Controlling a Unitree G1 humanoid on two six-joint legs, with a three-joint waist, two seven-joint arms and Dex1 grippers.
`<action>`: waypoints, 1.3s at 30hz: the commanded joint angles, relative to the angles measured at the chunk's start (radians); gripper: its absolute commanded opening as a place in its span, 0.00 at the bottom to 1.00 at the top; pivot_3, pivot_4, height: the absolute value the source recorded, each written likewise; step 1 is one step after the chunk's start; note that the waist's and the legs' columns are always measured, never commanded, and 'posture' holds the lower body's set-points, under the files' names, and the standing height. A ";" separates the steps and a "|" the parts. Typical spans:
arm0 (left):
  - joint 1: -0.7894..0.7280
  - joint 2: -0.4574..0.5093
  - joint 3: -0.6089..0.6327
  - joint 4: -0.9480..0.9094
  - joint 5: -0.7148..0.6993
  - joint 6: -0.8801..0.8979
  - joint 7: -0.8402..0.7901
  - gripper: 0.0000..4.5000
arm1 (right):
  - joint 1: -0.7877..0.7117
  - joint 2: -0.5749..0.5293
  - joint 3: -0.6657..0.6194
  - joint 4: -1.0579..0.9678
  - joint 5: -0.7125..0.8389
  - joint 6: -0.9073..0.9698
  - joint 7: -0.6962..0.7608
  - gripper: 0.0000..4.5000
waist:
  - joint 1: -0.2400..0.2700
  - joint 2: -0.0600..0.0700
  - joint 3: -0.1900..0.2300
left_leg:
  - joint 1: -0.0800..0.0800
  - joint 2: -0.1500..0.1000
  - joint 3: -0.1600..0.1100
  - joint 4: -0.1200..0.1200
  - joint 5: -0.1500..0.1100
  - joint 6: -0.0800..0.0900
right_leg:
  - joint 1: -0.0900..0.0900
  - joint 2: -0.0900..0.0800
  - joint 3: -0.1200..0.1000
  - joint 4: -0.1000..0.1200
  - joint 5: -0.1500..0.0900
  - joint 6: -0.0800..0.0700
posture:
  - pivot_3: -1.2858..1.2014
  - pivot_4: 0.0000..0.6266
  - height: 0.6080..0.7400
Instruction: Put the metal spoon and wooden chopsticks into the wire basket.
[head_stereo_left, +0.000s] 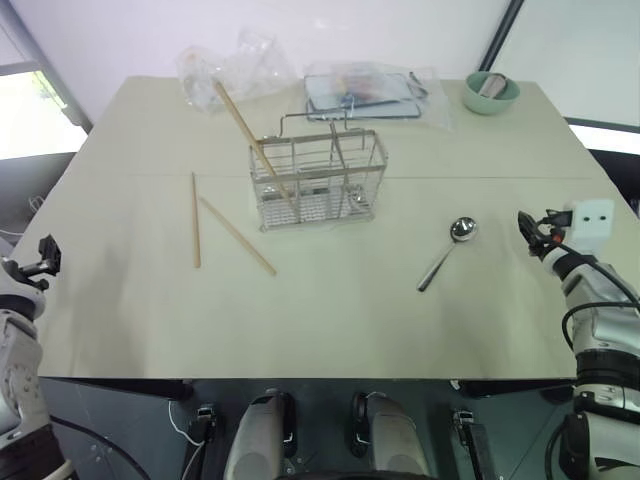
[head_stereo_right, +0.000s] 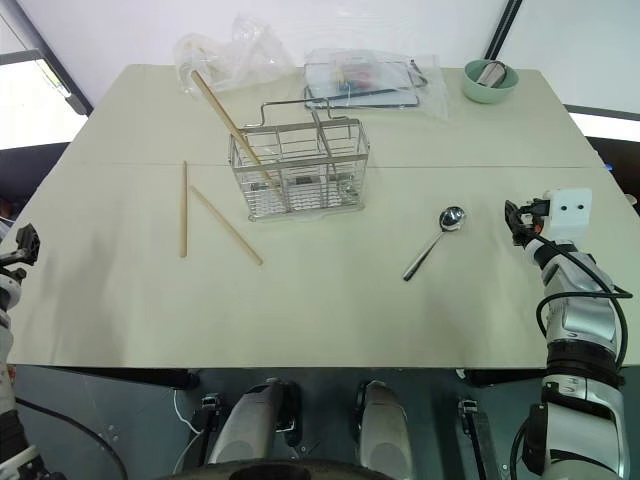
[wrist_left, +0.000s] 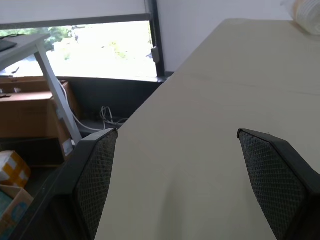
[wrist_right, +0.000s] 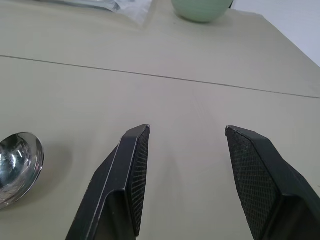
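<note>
Beige table (head_stereo_left: 330, 320) — no readable labels, left gripper (wrist_left: 175, 165) and right gripper (wrist_right: 187, 160) partly open, empty — metal spoon (head_stereo_left: 447, 251) lying loose.

I read even, bright daylight, blown-out window (wrist_left: 90, 55) at my left, soft faint shadows on counter (head_stereo_left: 330, 320), spoon bowl (wrist_right: 17, 160) glinting, focus sharp.

Our pale beige rectangular table (head_stereo_left: 330, 320) by a bright window (wrist_left: 95, 50)

We see a white wall (head_stereo_left: 300, 30) behind and brown cardboard boxes (wrist_left: 25, 115) below.
</note>
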 joint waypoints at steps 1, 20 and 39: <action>-0.006 0.037 0.009 -0.023 0.014 -0.008 0.001 0.89 | -0.030 -0.018 -0.014 -0.008 0.002 -0.010 0.003 0.55 | -0.001 0.000 0.000 | 0.000 0.000 0.000 0.000 0.000 0.000 | 0.000 0.000 0.000 0.000 0.000 0.000 | 0.52 0.24 0.75; -0.325 0.249 -0.230 -0.296 -0.595 0.405 -0.329 0.89 | -0.435 -0.239 0.278 0.206 -0.109 -0.186 0.661 0.55 | -0.011 0.001 0.001 | 0.001 0.000 0.000 0.000 0.002 0.002 | 0.001 0.001 0.000 0.001 0.002 0.003 | 0.52 0.24 0.75; -0.566 0.294 -0.759 -0.291 -0.555 0.440 -0.688 0.89 | -0.945 -0.123 0.987 0.786 -0.885 -1.021 0.868 0.55 | -0.030 0.004 0.004 | 0.002 0.000 0.001 -0.001 0.009 -0.009 | -0.001 0.003 0.003 0.003 0.001 0.004 | 0.52 0.24 0.75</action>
